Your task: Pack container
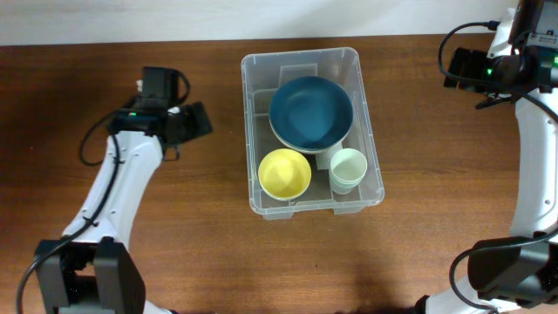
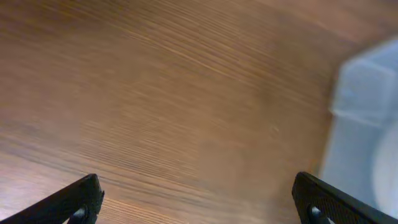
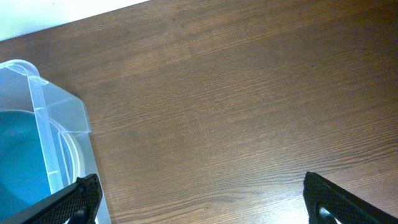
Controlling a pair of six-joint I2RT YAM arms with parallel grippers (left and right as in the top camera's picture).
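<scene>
The container (image 1: 370, 131), a large clear plastic bin, stands at the table's middle. Inside it are a large blue bowl (image 1: 310, 112), a yellow bowl (image 1: 284, 173) and a pale green cup (image 1: 348, 167). My left gripper (image 1: 199, 120) is open and empty, left of the container; its wrist view (image 2: 199, 205) shows bare wood and a blurred container edge (image 2: 367, 93) at the right. My right gripper (image 1: 455, 68) is open and empty at the far right, away from the container; its wrist view (image 3: 199, 202) shows the container corner (image 3: 37, 118) with the blue bowl (image 3: 18, 162).
The wooden table (image 1: 174, 244) runs all round the container. The table's far edge meets a pale surface (image 1: 87, 17) at the top. The arm bases stand at the front left (image 1: 87, 279) and front right (image 1: 506, 270).
</scene>
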